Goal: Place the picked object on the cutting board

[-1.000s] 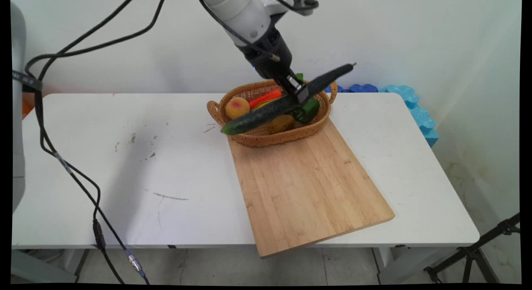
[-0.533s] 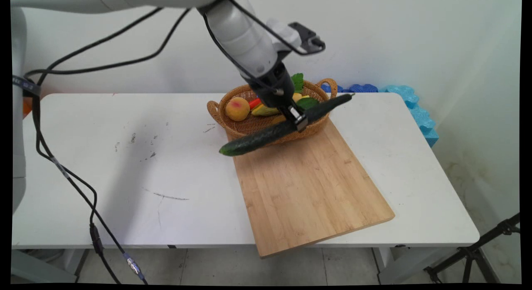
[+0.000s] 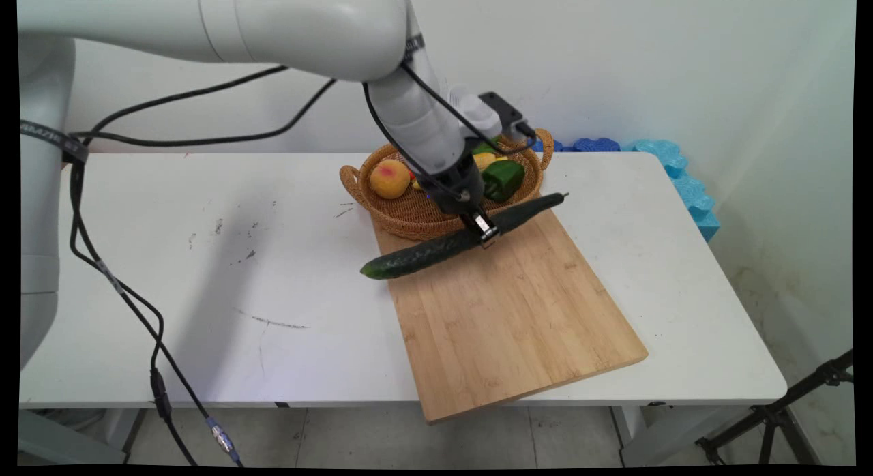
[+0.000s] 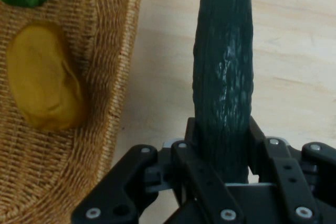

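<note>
A long dark green cucumber (image 3: 436,247) hangs low over the far end of the wooden cutting board (image 3: 511,312), its left tip past the board's left edge. My gripper (image 3: 483,232) is shut on the cucumber near its middle. In the hand view the cucumber (image 4: 224,77) runs up from between the fingers (image 4: 190,135), over the pale board (image 4: 294,51). The wicker basket (image 3: 409,220) sits just behind the gripper, holding a peach (image 3: 389,178), a green pepper (image 3: 503,179) and a yellow piece (image 4: 44,77). Whether the cucumber touches the board I cannot tell.
Black cables (image 3: 123,292) hang from the arm over the table's left side. Blue foam blocks (image 3: 675,169) lie against the wall at the back right. A black stand (image 3: 784,414) is on the floor at the lower right.
The gripper has carried the cucumber out of the basket, down and toward the near side, to just above the board's far end. The arm has swung lower into view.
</note>
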You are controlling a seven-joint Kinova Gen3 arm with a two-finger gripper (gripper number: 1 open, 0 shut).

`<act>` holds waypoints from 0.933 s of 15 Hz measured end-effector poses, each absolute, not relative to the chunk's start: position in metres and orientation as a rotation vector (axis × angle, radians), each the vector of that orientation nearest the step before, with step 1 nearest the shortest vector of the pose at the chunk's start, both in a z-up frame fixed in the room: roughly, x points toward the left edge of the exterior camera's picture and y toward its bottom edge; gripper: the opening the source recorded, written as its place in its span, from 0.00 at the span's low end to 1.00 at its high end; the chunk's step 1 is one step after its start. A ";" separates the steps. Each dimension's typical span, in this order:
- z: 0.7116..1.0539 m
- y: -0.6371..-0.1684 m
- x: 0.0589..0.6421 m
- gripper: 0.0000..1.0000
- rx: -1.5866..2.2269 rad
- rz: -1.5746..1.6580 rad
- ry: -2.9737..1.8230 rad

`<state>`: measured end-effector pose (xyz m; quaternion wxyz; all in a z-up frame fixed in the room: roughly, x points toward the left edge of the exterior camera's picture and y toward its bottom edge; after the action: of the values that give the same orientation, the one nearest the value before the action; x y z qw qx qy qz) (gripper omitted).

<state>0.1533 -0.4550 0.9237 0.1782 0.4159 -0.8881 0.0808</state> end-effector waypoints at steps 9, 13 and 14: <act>0.875 -0.471 0.139 0.00 1.167 0.226 -2.562; 0.864 -0.477 0.133 0.00 1.154 0.225 -2.567; 0.862 -0.478 0.132 0.00 1.151 0.225 -2.568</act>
<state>0.1324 -0.4785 0.8621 0.1587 0.4026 -0.8981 0.0786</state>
